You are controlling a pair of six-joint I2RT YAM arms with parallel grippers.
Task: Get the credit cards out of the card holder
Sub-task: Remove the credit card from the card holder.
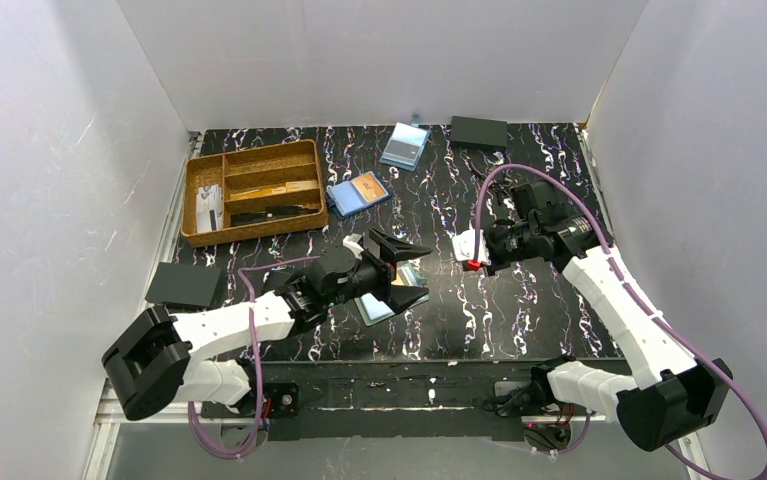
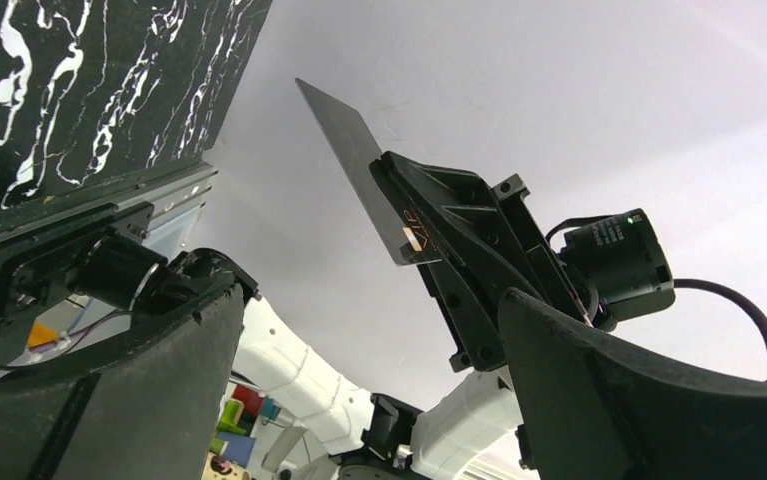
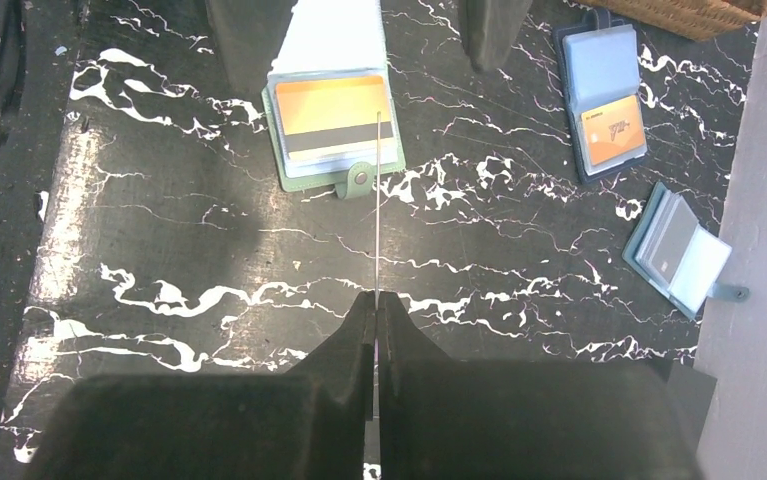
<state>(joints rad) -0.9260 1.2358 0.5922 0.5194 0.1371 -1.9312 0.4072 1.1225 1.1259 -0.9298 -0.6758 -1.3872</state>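
1. Clamps a thin card [image 3: 376, 190] edge-on in right tool [image 3: 376, 300], near the card holder [image 3: 334, 130].
2. Spreads left tool [image 1: 421, 270] wide over that open holder, flat on the bench [image 3: 159, 380].

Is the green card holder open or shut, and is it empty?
Open, not empty: the card holder lies spread flat, snap tab undone, with an orange card showing in its pocket.
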